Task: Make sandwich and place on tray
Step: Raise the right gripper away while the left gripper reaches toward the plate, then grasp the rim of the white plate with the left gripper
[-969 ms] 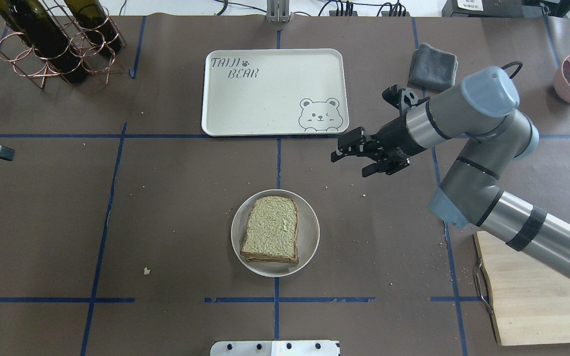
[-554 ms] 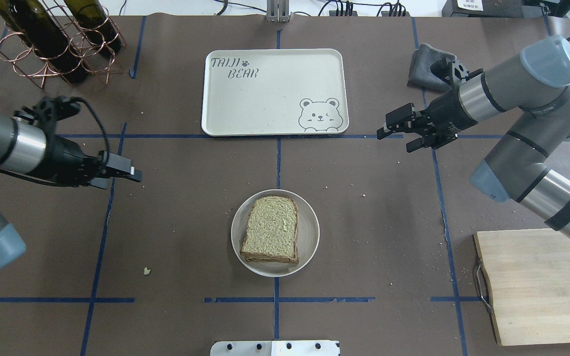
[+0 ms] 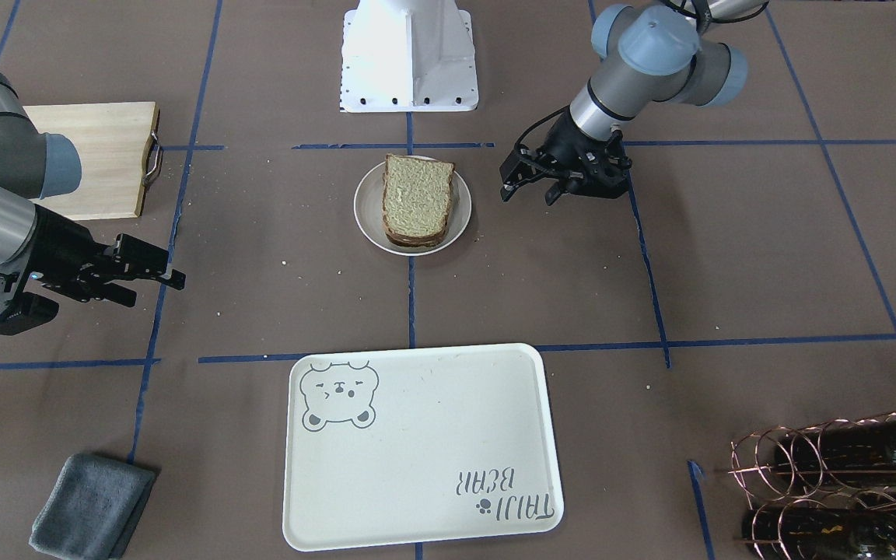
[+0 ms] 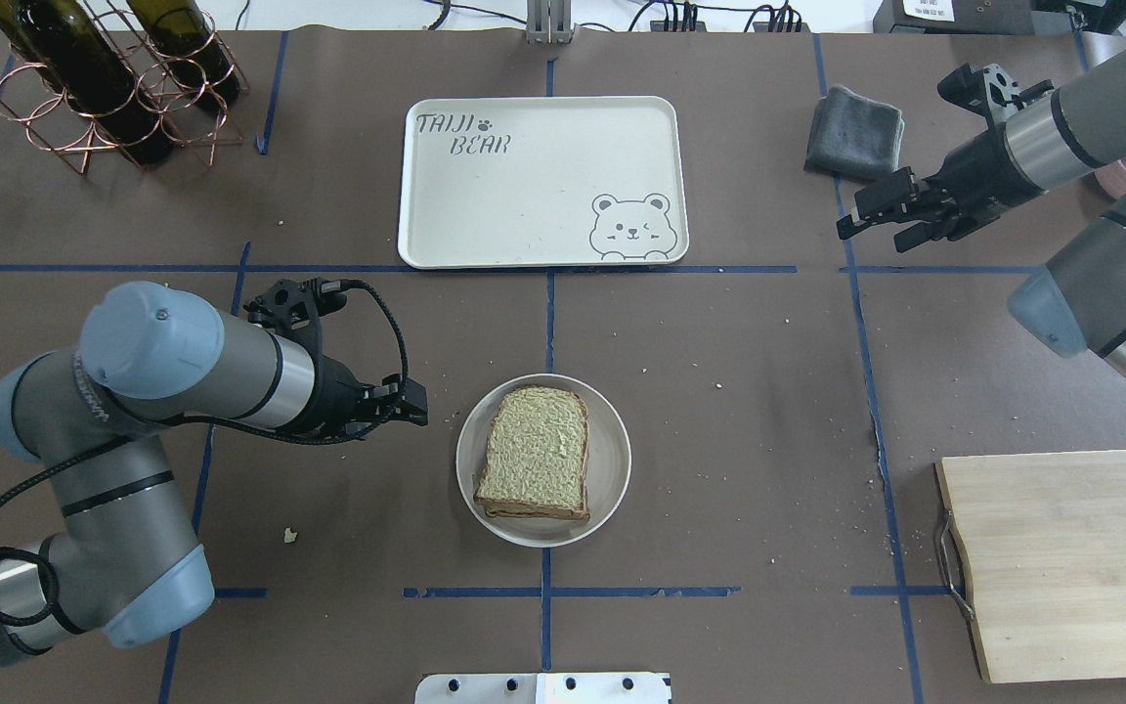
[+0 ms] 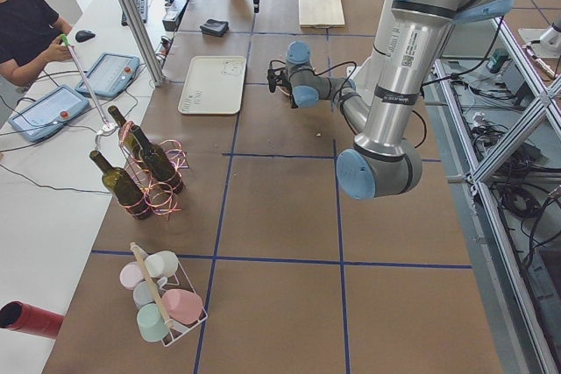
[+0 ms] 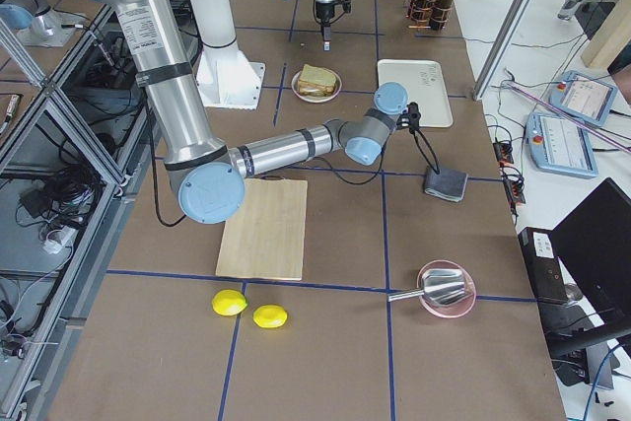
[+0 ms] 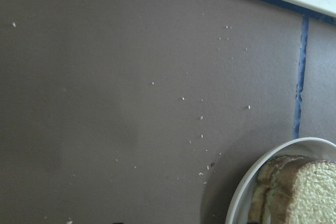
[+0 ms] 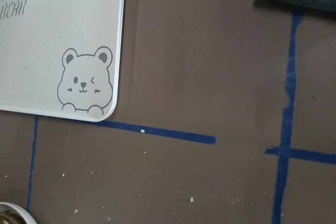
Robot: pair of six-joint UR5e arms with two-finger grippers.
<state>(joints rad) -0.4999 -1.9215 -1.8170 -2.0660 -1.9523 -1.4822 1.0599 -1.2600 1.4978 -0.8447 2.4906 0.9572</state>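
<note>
The sandwich [image 4: 536, 452] is sitting stacked on the plate [image 4: 614, 460], with the tray [image 4: 524, 186] lying at its 12 o'clock, nothing on it yet. The left gripper [image 4: 418, 409] is hovering just beside the plate at 9 o'clock, jaws parted and empty (the right gripper [image 4: 869, 240], likewise parted and empty, is hanging well off at 2 o'clock). I'd judge it best coming in low and pinching both slices together.

Overhead, brown table [image 4: 348, 508] gridded with blue tape [image 4: 221, 391], tray [image 4: 524, 196] upper centre, white plate [image 4: 622, 460] centre, cutting board [image 4: 1071, 557] lower right, grey cloth [image 4: 854, 132] upper right, bottle rack [image 4: 104, 98] upper left
</note>
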